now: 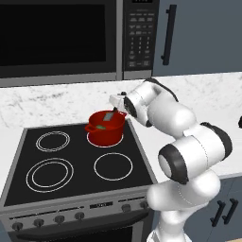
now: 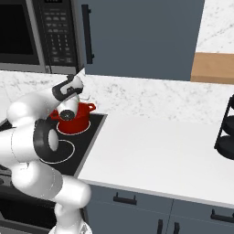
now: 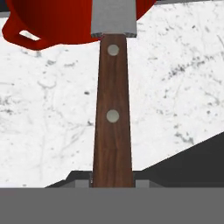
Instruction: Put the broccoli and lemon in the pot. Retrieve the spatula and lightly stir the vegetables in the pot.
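Observation:
The red pot (image 1: pixel 105 132) stands on the stove's back right burner, also seen in the right base view (image 2: pixel 75 122) and at the top of the hand view (image 3: pixel 52 22). A small green lump, the broccoli (image 1: pixel 100 127), lies inside it. I cannot make out the lemon. My gripper (image 1: pixel 120 107) hangs at the pot's right rim and is shut on the spatula (image 3: pixel 113 109). The spatula has a brown wooden handle with two rivets. Its grey blade (image 1: pixel 110 116) reaches down into the pot. In the hand view the fingers (image 3: pixel 81 183) clamp the handle's end.
The black stove top (image 1: pixel 75 160) has three free burner rings. A microwave (image 1: pixel 56 38) hangs above it. White marble counter (image 2: pixel 155 151) stretches to the right, with a dark wire rack (image 2: pixel 227 132) at its far end and a wooden board (image 2: pixel 212 67) behind.

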